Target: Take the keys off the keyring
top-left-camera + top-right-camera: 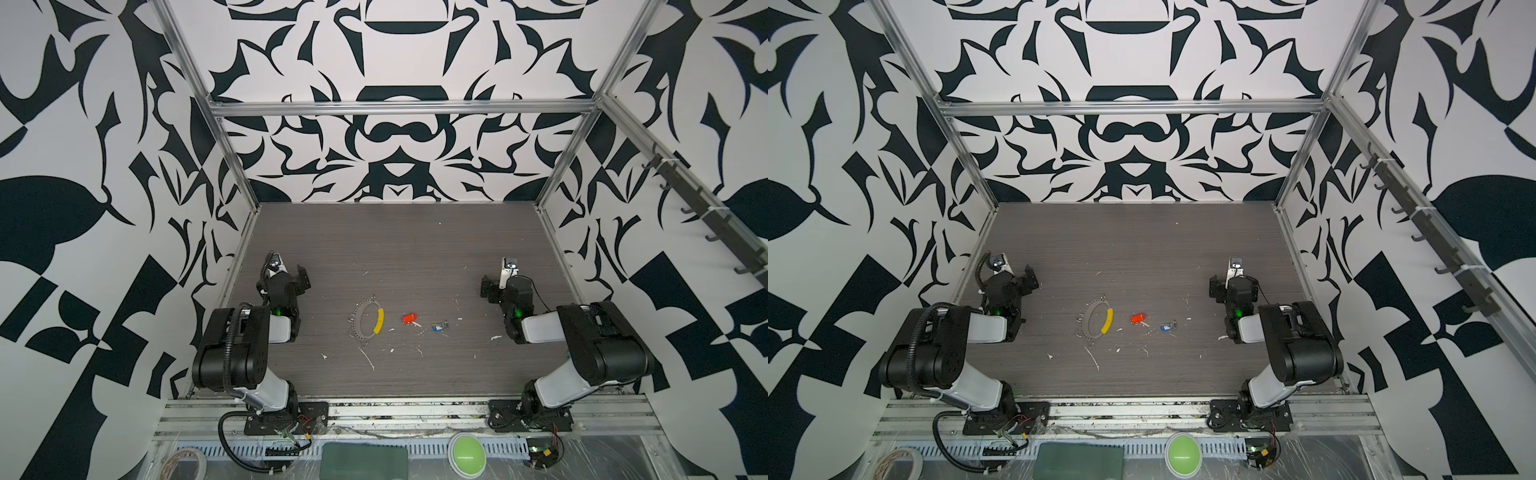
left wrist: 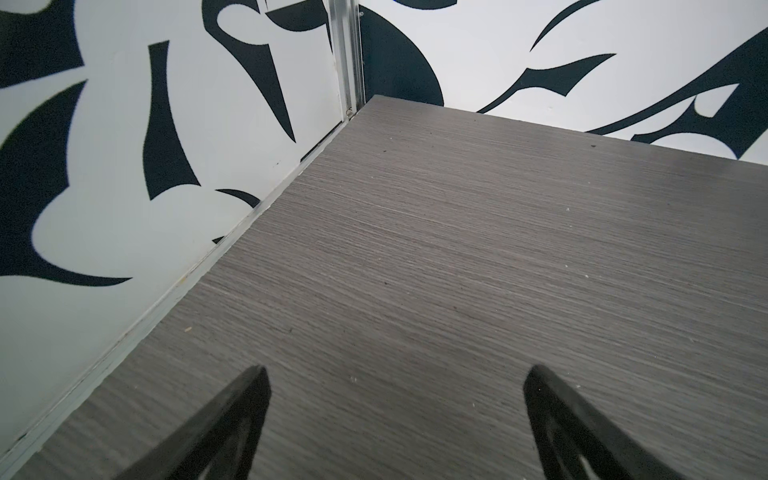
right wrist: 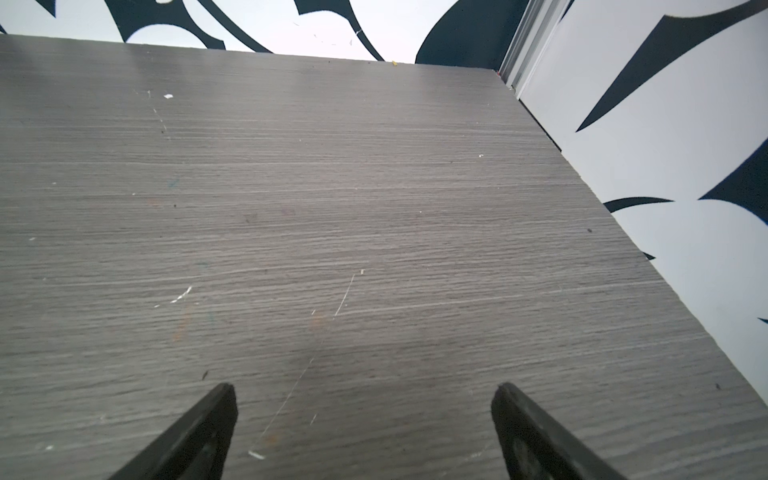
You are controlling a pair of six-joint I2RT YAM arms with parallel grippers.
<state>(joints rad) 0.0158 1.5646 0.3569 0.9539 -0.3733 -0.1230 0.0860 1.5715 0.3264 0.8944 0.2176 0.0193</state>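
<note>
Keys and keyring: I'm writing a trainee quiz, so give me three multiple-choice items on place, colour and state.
1. The small red-orange-headed key lies: A on the ring; B between the thin grey wire keyring and the small blue-headed key; C in a gripper.
2. The keyring's curved sleeve is: A green; B yellow; C red.
3. The left gripper and right gripper are: A both open; B both shut; C one shut.
Answers: B, it lies loose between them; B, yellow in both top views; A, each wrist view shows jaws apart, empty.
</note>
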